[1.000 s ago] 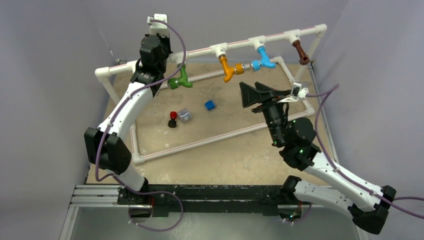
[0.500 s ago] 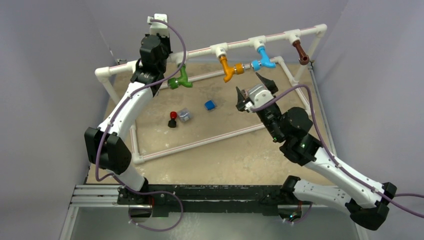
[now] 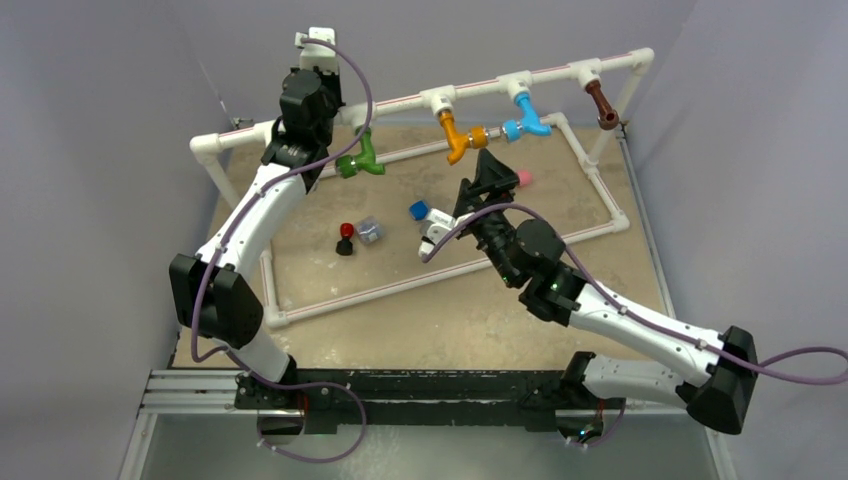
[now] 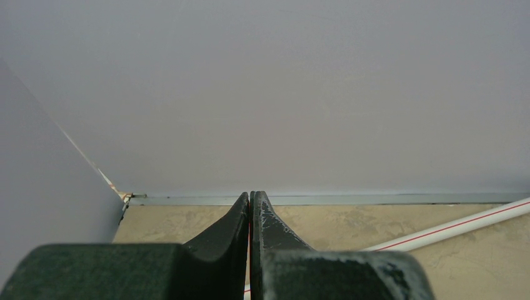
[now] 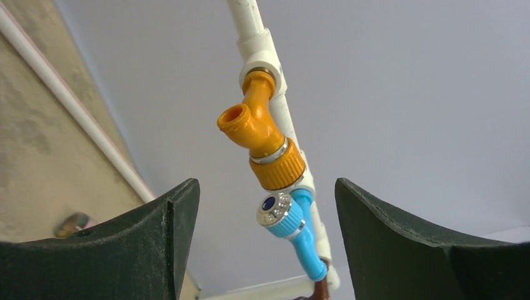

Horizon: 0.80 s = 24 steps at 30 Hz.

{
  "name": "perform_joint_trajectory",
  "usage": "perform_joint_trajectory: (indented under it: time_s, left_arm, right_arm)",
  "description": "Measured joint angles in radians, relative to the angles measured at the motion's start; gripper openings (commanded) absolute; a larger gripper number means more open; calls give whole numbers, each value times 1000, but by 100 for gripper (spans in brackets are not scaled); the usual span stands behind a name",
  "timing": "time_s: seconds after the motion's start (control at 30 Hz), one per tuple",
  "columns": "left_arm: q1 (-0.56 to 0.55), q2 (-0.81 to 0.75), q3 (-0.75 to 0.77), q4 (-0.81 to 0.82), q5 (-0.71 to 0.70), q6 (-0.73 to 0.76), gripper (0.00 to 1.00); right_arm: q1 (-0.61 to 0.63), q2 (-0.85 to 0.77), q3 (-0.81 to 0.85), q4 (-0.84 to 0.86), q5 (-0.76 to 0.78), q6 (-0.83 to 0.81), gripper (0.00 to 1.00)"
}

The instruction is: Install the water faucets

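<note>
Four water faucets hang from the white pipe rail: green, orange, blue and brown. My right gripper stands open just in front of and below the orange and blue ones, holding nothing. The right wrist view looks up between the open fingers of the right gripper at the orange faucet and the blue faucet, both apart from the fingers. My left gripper is shut and empty, pointing at the back wall, its wrist beside the rail above the green faucet.
Inside the floor pipe frame lie a blue cube, a clear grey cube and a red-and-black piece. A pink cylinder lies right of my right gripper. Purple walls close in on three sides.
My right arm has rolled its gripper over and shifted it slightly sideways and down, still near the orange and blue faucets; its jaws opened a little. The left arm has not moved.
</note>
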Motion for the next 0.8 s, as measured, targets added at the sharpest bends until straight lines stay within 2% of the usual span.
perform_joint_trajectory:
  time_s: [0.27, 0.6, 0.8]
  left_arm:
    - [0, 0, 0, 0, 0, 0, 0]
    - [0, 0, 0, 0, 0, 1, 0]
    - [0, 0, 0, 0, 0, 2, 0]
  right_arm:
    - [3, 118, -14, 214, 40, -201, 80]
    - [-37, 243, 58, 247, 39, -261, 75]
    - [-75, 269, 91, 255, 35, -264, 64]
